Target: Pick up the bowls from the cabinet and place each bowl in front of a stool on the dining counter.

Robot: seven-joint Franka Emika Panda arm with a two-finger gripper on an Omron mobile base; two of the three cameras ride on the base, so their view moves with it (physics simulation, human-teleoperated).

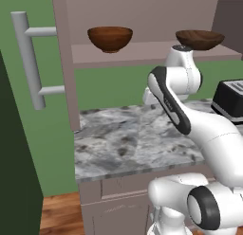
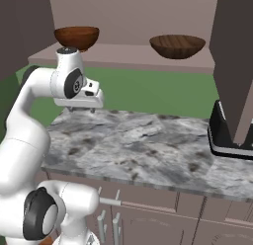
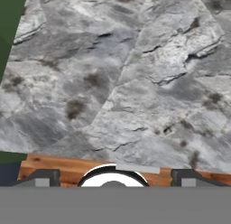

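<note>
The claw point(image 2: 80, 108) hangs wide open and empty above the marbled bench point(image 2: 148, 145), over its front half, pointing down at the stone. It holds nothing, I judge, because no bowl is picked up yet. Above it, two wooden bowls stand on the cabinet shelf point(image 1: 142, 54), well apart: the deeper bowl point(image 1: 110, 38) toward the left end, the wider bowl point(image 1: 200, 39) toward the right end. One black toaster point(image 1: 230, 99) sits at the right edge of the bench.
</note>
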